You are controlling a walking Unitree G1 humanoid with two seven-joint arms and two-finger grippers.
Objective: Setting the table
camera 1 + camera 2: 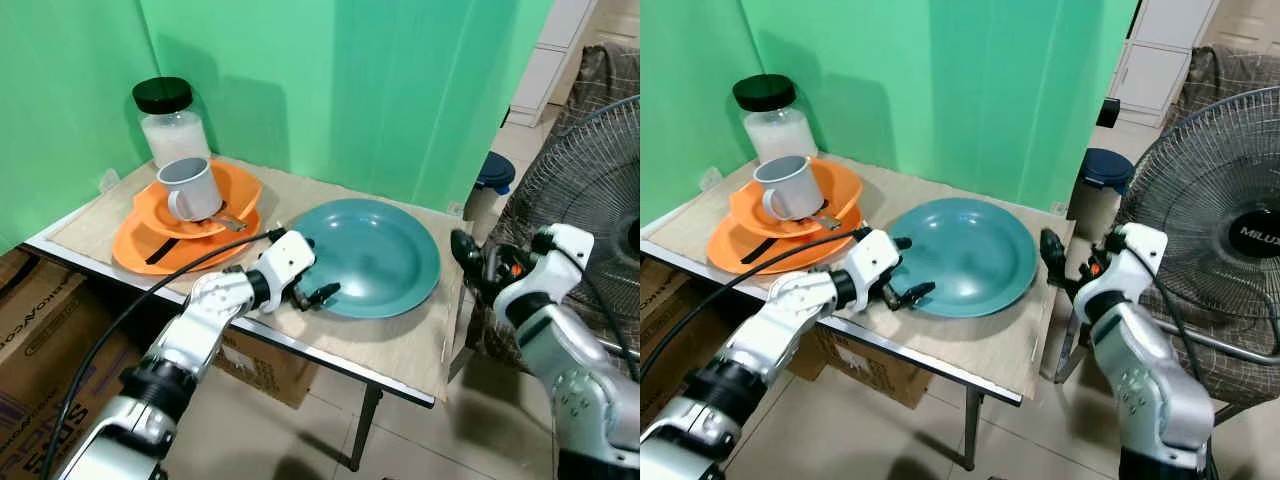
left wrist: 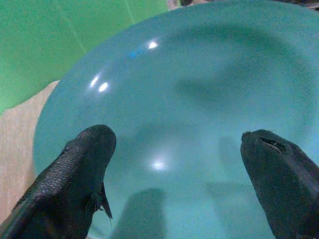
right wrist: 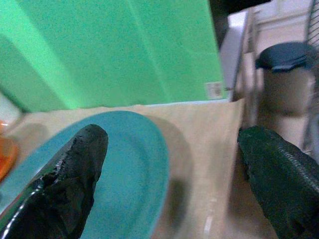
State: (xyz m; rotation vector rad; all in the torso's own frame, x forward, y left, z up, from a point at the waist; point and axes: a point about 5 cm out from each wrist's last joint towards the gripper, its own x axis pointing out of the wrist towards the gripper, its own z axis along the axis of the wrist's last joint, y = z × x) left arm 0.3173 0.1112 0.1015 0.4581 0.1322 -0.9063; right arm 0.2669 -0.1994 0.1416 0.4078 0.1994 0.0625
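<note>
A: Where is the teal plate?
B: Flat on the surface, toward its right end, between the front and back edges. It holds nothing.

A: And the left hand?
B: At the plate's near-left rim, its fingers spread wide with both over the plate. They grip nothing; the wrist view looks between them straight into the plate's bowl.

A: The right hand?
B: Off the surface's right edge, just beside the plate's right rim and not touching it. Its fingers are wide apart and empty.

A: What else is on the surface?
B: At the left end, two orange plates are stacked with a grey mug on top. A piece of cutlery lies by the mug, but which kind I cannot tell. A jar with a black lid stands in the back-left corner.

A: Beyond the surface?
B: A standing fan is to the right, and cardboard boxes are under the left end.
</note>
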